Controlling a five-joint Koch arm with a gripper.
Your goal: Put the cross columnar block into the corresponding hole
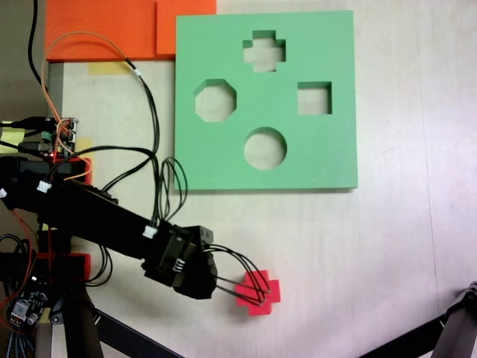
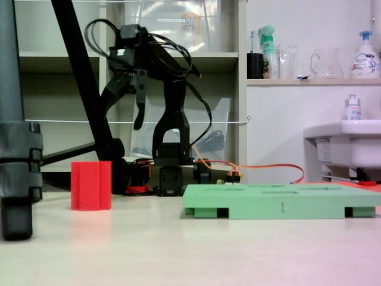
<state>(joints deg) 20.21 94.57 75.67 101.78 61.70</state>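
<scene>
Right now the red cross block (image 1: 259,292) stands upright on the bare table (image 1: 387,246), its long axis vertical and its plus-shaped end face turned up, well apart from the green board (image 1: 223,160). From the low fixed view the gripper (image 2: 125,107) hangs higher than the block (image 2: 91,185), clear of its top, with its fingers only slightly apart and nothing between them. From the top-down view the gripper (image 1: 252,292) lies left of the block, with only its cables over the block. My judgement is that the coming move is a reach outward and down, fingers passing either side of the block. The plus-shaped hole (image 1: 264,51) lies at the board's far edge, beyond the other cutouts.
</scene>
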